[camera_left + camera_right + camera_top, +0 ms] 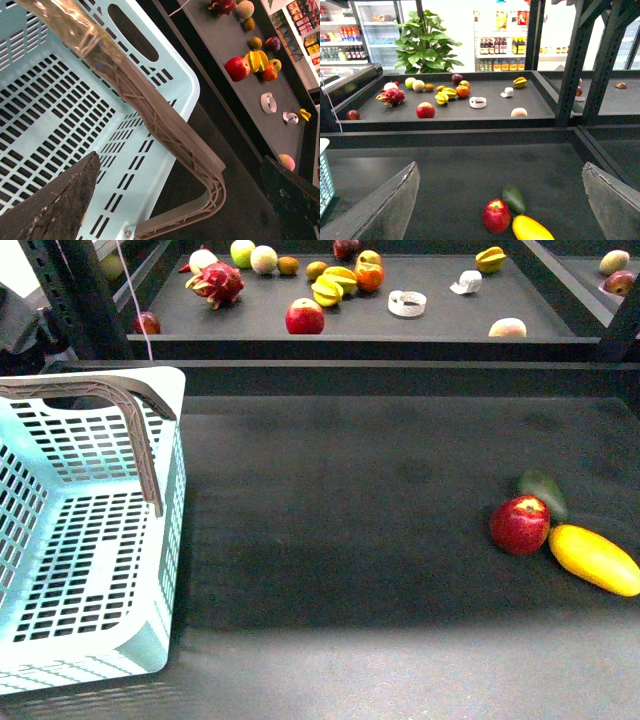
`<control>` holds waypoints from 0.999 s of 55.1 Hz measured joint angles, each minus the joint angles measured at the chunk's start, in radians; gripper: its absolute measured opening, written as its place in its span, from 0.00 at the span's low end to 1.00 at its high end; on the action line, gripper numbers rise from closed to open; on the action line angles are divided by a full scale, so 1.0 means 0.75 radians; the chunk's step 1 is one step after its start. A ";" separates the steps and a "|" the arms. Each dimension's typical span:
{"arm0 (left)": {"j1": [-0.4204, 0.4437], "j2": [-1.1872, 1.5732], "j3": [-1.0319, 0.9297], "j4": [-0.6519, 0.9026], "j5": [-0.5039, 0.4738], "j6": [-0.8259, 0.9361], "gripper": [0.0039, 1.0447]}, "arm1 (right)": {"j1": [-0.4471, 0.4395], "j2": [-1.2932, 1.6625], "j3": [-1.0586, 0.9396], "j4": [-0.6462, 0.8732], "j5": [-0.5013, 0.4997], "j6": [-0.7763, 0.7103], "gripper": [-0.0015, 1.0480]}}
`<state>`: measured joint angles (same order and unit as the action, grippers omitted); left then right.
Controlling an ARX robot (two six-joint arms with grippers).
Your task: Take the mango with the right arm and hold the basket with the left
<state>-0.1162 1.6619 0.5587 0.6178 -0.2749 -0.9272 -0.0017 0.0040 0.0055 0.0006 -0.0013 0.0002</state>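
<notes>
Over on the right side of the dark table (350, 540), near the edge, lies the mango (594, 558), bright yellow, stretched out on its side. Just to its left sits the red apple (520, 524), close enough that they look to be touching, and a dark green fruit (543, 492) is tucked behind the apple on the far side.

The right wrist view shows the right gripper (500, 166) with its jaws spread wide, gripping nothing. The mango (532, 229) lies on the table within the gap between the two fingers (395, 210), apart from both, with the apple (496, 216) beside it.

Far left now: the basket (60, 570), light turquoise, stands at the near left corner, with its handle (140, 430) raised over the rim. The left wrist view has the left gripper (181, 157) gaping wide too, and the handle (165, 130) runs right between its fingers (60, 200), neither pad pressed to it.

Only the left arm shows in the front view. Beyond the table, a far shelf (440, 325) carries scattered fruit.
</notes>
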 joint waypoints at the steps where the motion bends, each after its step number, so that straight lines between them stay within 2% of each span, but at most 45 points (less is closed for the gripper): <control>1: -0.005 0.019 0.016 0.000 0.000 -0.010 0.92 | 0.000 0.000 0.000 0.000 0.000 0.000 0.92; 29: 0.005 0.427 0.364 -0.004 0.060 -0.190 0.91 | 0.000 0.000 0.000 0.000 0.000 0.000 0.92; 44: 0.005 0.473 0.396 0.010 0.084 -0.212 0.41 | 0.000 0.000 0.000 0.000 0.000 0.000 0.92; 50: 0.000 0.459 0.372 0.035 0.124 -0.256 0.25 | 0.000 0.000 0.000 0.000 0.000 0.000 0.92; 55: -0.015 0.436 0.330 0.036 0.137 -0.230 0.14 | 0.000 0.000 0.000 0.000 0.000 0.000 0.92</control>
<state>-0.1272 1.9888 0.8062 0.6445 -0.1719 -1.0996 -0.0017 0.0040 0.0055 0.0006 -0.0013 0.0002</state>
